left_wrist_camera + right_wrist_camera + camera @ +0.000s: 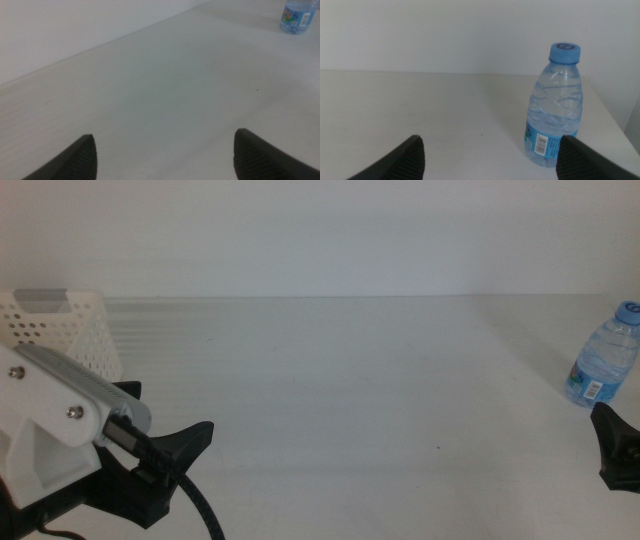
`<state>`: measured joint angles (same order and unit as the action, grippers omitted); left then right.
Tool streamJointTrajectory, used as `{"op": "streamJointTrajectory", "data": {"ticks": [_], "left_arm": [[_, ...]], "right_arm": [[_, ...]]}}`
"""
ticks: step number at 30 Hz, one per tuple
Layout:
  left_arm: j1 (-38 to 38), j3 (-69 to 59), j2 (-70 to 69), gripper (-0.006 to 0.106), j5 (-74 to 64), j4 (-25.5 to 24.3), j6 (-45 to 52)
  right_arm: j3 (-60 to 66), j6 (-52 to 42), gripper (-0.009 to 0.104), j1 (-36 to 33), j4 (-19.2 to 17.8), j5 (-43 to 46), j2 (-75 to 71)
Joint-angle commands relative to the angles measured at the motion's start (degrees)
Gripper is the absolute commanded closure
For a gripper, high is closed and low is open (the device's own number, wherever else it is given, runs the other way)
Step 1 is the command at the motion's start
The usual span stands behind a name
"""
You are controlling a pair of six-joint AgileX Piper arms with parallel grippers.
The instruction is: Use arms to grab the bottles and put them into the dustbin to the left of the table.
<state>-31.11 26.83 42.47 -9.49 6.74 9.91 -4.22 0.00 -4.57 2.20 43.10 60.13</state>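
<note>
A small clear water bottle with a blue cap [603, 367] stands upright near the table's far right edge. My right gripper [618, 445] sits just in front of it, low at the right edge. In the right wrist view the gripper [490, 157] is open and empty, with the bottle [555, 115] a short way ahead, off toward one jaw. My left gripper [175, 420] is at the lower left, open and empty [165, 155]; the bottle [298, 15] is far from it. The white perforated dustbin [60, 330] stands at the far left. The yellow juice bottle and the red can are out of view.
The white-grey table [350, 400] runs back to a pale wall. The left arm's white casing and black cable [60, 450] fill the lower left corner, in front of the dustbin.
</note>
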Motion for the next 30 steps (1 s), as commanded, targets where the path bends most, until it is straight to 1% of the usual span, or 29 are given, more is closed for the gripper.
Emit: {"op": "streamJointTrajectory", "data": {"ticks": [1,6,11,17,20,25,29,30], "left_arm": [[-0.3,1.7,-0.3,0.010,4.3,0.8,-0.9],[-0.3,1.7,-0.3,0.010,4.3,0.8,-0.9],[-0.3,1.7,-0.3,0.010,4.3,0.8,-0.9],[-0.3,1.7,-0.3,0.010,4.3,0.8,-0.9],[-0.3,1.7,-0.3,0.010,4.3,0.8,-0.9],[-0.3,1.7,-0.3,0.010,4.3,0.8,-0.9],[-0.3,1.7,-0.3,0.010,4.3,0.8,-0.9],[-0.3,1.7,-0.3,0.010,4.3,0.8,-0.9]], "right_arm": [[-1.6,0.0,0.018,0.2,0.4,7.9,2.6],[-1.6,-0.7,0.018,0.2,2.7,12.9,8.3],[-1.6,-0.8,0.018,0.2,3.0,14.9,13.2],[-1.6,-0.9,0.018,0.2,7.8,24.3,20.2],[-1.8,-0.9,0.017,0.2,8.6,27.4,22.5],[-4.7,-0.9,0.008,0.2,7.5,25.9,25.3],[-8.1,-2.5,0.000,0.2,7.8,24.7,27.5],[-8.9,-3.5,-0.001,0.2,8.1,23.9,28.0]]}}
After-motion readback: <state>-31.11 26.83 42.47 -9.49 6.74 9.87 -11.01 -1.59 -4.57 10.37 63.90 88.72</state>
